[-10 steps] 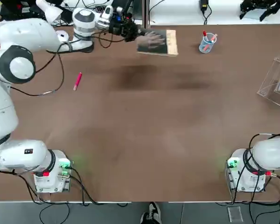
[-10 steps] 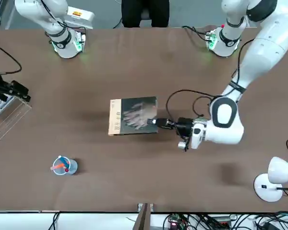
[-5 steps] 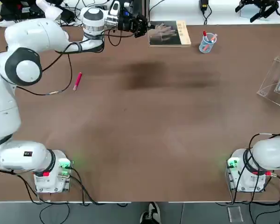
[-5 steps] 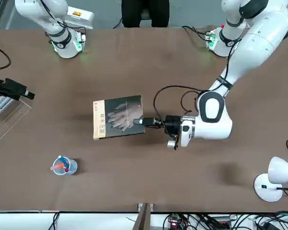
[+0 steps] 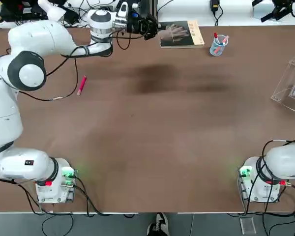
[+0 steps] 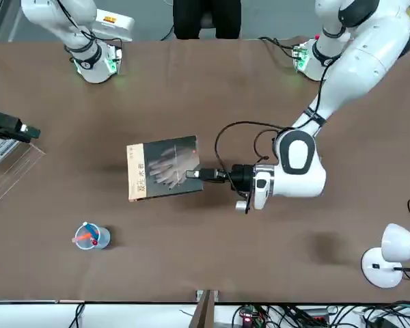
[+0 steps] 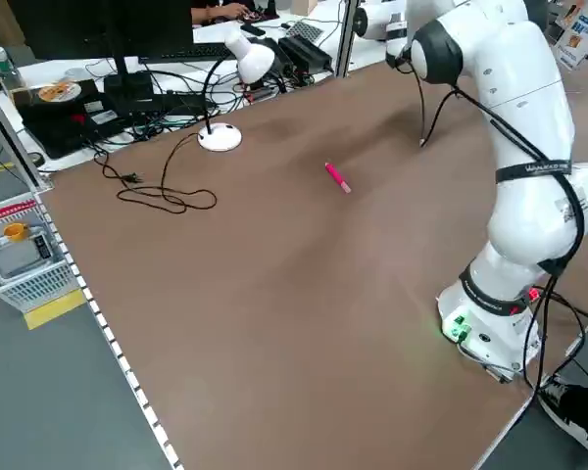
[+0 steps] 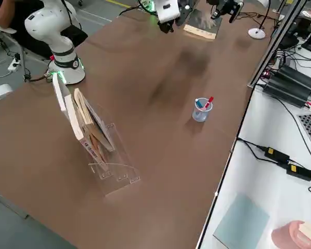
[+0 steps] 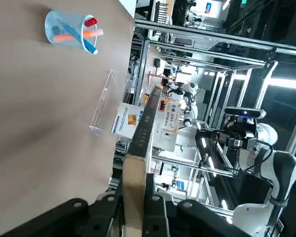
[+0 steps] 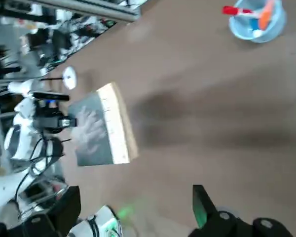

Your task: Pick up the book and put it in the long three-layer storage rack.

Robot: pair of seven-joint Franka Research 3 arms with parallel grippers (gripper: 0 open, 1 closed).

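Note:
The book point(image 5: 181, 33) has a dark grey cover with a pale hand picture and a tan edge. It hangs above the far side of the table, and my left gripper point(image 5: 155, 27) is shut on the far part of its left edge. From the front, the book point(image 6: 162, 168) lies flat in the air with the left gripper point(image 6: 203, 174) beside it. The clear rack point(image 5: 290, 83) stands at the table's right edge and holds some books point(image 8: 85, 127). My right gripper point(image 6: 14, 128) hovers open above the rack point(image 6: 7, 167), and its wrist camera sees the book point(image 10: 101, 131) from afar.
A clear pen cup point(image 5: 218, 45) with red, orange and blue pens stands just right of the book. A pink pen point(image 5: 81, 85) lies on the table's left part. A white desk lamp point(image 6: 389, 254) sits at the far left corner. Cables run along the far edge.
The left arm has carried the book toward the robot's right and slightly farther back, closer to the pen cup. The right gripper has shifted a little above the rack.

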